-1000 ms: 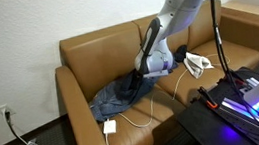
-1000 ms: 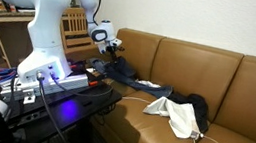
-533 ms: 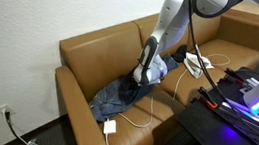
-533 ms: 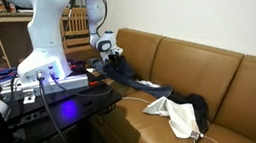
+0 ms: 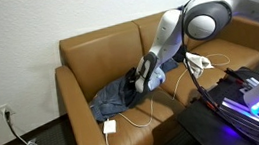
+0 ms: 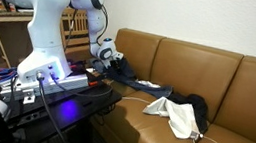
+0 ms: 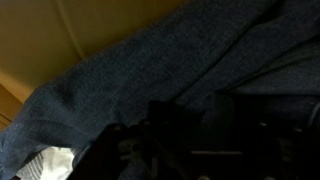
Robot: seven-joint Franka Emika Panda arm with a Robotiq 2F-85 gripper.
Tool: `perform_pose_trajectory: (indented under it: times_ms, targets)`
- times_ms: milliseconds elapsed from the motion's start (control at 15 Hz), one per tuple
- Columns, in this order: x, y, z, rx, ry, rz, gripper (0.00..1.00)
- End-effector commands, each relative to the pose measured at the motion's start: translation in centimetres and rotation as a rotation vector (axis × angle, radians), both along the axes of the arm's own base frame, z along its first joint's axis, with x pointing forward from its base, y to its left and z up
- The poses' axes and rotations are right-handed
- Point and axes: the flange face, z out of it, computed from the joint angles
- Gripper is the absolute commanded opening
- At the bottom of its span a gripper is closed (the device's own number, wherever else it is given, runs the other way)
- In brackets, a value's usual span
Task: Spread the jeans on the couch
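The jeans [image 5: 118,96] lie rumpled on the left seat of the tan leather couch [image 5: 97,52], one leg trailing toward the middle cushion. In both exterior views my gripper [image 5: 141,78] is pressed down into the denim near its upper end. The same jeans [image 6: 137,81] lie at the near end of the couch [image 6: 195,61], with the gripper [image 6: 107,58] low over them. The wrist view is dark: blue denim [image 7: 150,70] fills it, and the gripper [image 7: 197,125] has fabric bulging between its fingers. How far the jaws are closed does not show.
A white cable with a plug block [image 5: 109,127] lies at the seat's front edge. A white cloth [image 6: 175,115] and a dark bundle [image 6: 196,103] sit on the middle cushion. The robot base and table [image 6: 42,70] stand in front of the couch.
The arm has dropped lower, bringing the gripper from just above the jeans down into the fabric. The jeans have not visibly shifted.
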Motion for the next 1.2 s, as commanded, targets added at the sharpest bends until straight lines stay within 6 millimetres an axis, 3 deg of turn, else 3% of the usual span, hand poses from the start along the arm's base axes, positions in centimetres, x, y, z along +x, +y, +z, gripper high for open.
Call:
perform_pose_trajectory:
  times_ms: [0, 333, 467, 533, 600, 733, 1133]
  targets:
    - [0.5, 0.5, -1.1, -0.009, -0.085, 0.024, 0.41]
    - [0.0, 1.7, -0.1, -0.045, -0.104, 0.035, 0.05]
    - [-0.3, 2.1, 1.0, -0.091, -0.113, 0.033, 0.44]
    - [-0.4, 2.3, 1.5, -0.117, -0.112, 0.015, 0.06]
    - [-0.5, 2.3, 2.0, -0.148, -0.121, 0.002, 0.08]
    - [-0.8, 2.1, 4.1, -0.227, -0.121, -0.044, 0.0]
    - [-1.2, -0.1, 12.0, -0.509, -0.098, -0.183, 0.02]
